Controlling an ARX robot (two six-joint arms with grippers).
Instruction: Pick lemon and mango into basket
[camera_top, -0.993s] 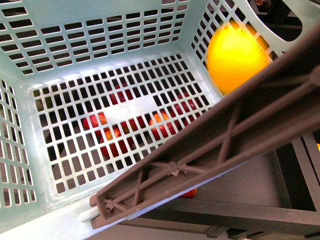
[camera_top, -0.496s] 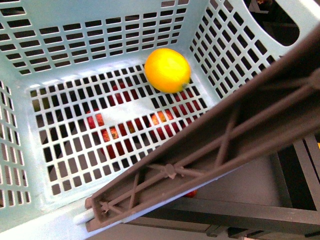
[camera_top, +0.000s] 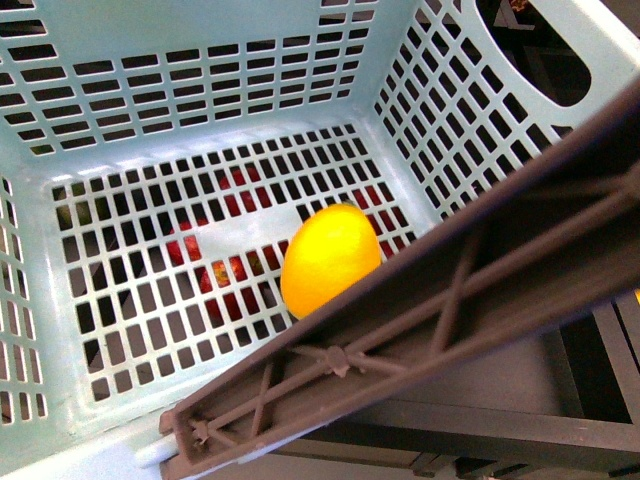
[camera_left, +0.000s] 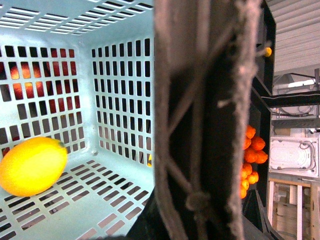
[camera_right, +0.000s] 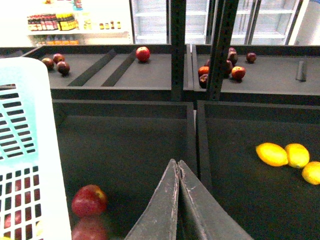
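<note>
Above dark bin (camera_right: 125, 145), right gripper (camera_right: 178, 163) fingers pressed together, empty; left gripper partly seen; lemon (camera_top: 330, 258) in basket (camera_top: 200, 90).

Brown handle (camera_top: 470, 290) slanting across the near side of the basket (camera_top: 160, 25) mouth, far half of the slotted floor open from above, lemon (camera_top: 330, 258) partly under the handle.

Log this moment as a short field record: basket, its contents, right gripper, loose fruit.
basket: light turquoise, slotted, brown handle across it
lemon: only fruit inside, lying on the slotted base
right gripper: shut, holding nothing
yellow fruits: three, in a dark tray outside the basket
red fruit: beside the basket's wall
</note>
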